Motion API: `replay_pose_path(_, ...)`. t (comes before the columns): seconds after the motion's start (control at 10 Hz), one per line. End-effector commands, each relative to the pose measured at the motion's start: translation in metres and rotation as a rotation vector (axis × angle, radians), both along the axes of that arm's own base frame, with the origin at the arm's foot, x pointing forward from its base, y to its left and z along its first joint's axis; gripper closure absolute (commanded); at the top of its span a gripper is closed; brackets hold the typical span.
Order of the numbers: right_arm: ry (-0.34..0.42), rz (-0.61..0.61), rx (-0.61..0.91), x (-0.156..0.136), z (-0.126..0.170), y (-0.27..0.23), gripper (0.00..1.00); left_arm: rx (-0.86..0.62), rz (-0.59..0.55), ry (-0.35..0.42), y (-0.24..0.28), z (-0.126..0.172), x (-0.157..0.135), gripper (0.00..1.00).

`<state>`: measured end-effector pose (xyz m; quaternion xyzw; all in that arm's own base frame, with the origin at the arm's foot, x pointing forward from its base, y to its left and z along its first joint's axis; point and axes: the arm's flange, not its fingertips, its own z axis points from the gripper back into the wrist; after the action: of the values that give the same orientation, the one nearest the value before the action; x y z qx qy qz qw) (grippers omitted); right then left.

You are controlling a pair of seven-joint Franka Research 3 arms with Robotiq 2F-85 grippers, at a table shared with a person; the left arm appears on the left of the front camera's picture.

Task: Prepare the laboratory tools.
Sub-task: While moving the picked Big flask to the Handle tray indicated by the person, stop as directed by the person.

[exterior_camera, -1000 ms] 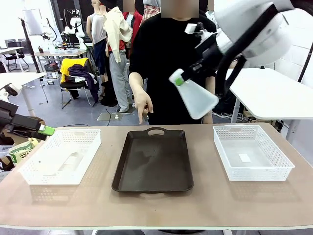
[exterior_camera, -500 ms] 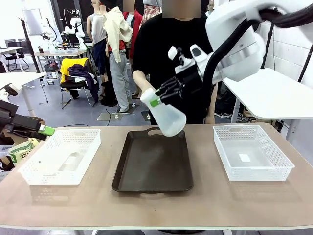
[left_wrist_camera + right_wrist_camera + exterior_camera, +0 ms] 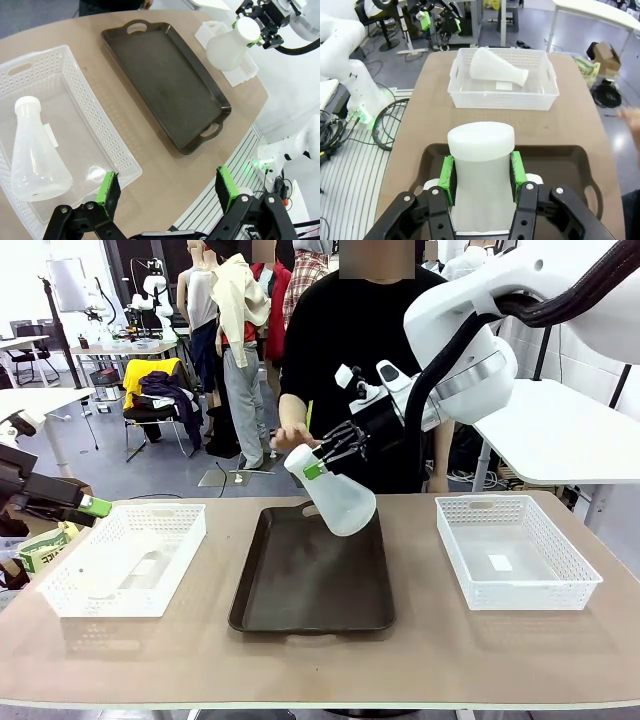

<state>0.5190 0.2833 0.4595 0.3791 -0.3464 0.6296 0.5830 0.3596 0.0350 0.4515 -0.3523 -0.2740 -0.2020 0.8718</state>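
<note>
My right gripper [image 3: 312, 468] is shut on the neck of a frosted-white flask [image 3: 343, 500]. The flask hangs tilted above the far end of the dark tray [image 3: 300, 590], its wide base pointing down and to the right. The right wrist view shows the green pads [image 3: 448, 177] clamping the flask neck [image 3: 481, 155] over the tray [image 3: 560, 165]. A second flask [image 3: 35, 157] lies on its side in the left white basket [image 3: 107, 145], also seen from the right wrist as the flask [image 3: 497, 67]. My left gripper [image 3: 166, 190] stands open at the table's left edge, near that basket.
An empty white basket [image 3: 530, 598] sits at the right. A person stands at the far side, one hand [image 3: 293, 435] raised close to the held flask's neck. The near strip of the table [image 3: 320, 660] is bare.
The right arm has carried the flask down and to the left, from high near the right basket to just over the tray's far end. The person's hand has lifted away from the tray.
</note>
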Motion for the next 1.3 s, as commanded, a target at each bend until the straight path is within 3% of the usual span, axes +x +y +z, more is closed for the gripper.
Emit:
replay_pose_path(0.0, -0.014, 0.006, 0.014, -0.0051, 0.0043, -0.0022, 1.0, -0.021, -0.014, -0.024, 0.0011, -0.003, 0.0008, 0.0)
replay_pose_path(1.2, -0.014, 0.006, 0.014, -0.0051, 0.0043, -0.0022, 1.0, -0.021, -0.014, -0.024, 0.0011, -0.003, 0.0008, 0.0)
